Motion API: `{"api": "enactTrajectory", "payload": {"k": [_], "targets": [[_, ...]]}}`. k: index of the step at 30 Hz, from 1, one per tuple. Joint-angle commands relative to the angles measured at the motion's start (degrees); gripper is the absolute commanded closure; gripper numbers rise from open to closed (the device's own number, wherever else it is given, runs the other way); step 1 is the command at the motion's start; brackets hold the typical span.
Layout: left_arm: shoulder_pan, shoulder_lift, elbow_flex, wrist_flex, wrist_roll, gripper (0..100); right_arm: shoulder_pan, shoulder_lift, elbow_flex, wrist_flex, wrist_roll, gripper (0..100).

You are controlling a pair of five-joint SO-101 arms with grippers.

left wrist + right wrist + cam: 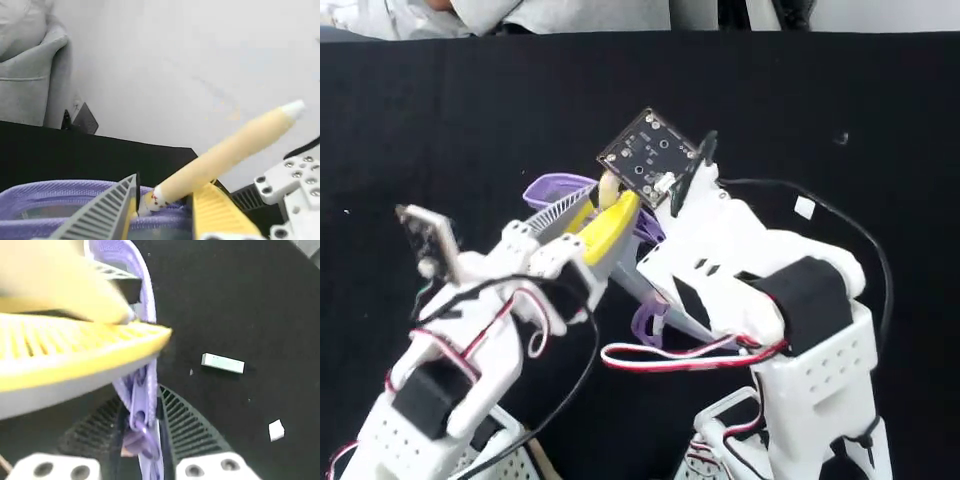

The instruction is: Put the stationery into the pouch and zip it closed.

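Observation:
The purple pouch (555, 188) hangs above the black table between the two arms. My left gripper (160, 194), with one grey and one yellow finger, is part open around a cream pen (230, 147). The pen's lower end sits at the pouch (50, 200) opening and its white tip points up and away. In the high view the pen (609, 186) shows just above the left gripper (603, 205). My right gripper (142, 422) with black fingers is shut on the pouch (142, 385) edge near the zipper pull (145, 437).
A white eraser (223, 363) and a small white piece (276, 430) lie on the black table (840, 90) beside the right arm. The small white piece (804, 207) also shows in the high view. The far half of the table is open.

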Motion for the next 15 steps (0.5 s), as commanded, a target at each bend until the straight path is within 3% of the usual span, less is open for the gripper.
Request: {"api": "enactTrajectory", "payload": {"k": [1,8,15], "targets": [[-0.8,-1.9,-0.4,0.2,-0.4,83,-0.3,-0.9,-0.2,-0.6,0.3,98.6],[-9.7,7.2,-2.4,-3.9,-0.3,83,-0.2,-0.9,-0.2,-0.6,0.3,98.6],[-20.3,16.0,-10.9,-1.2,-0.1,83,-0.1,-0.9,-0.2,-0.6,0.3,98.6]]}}
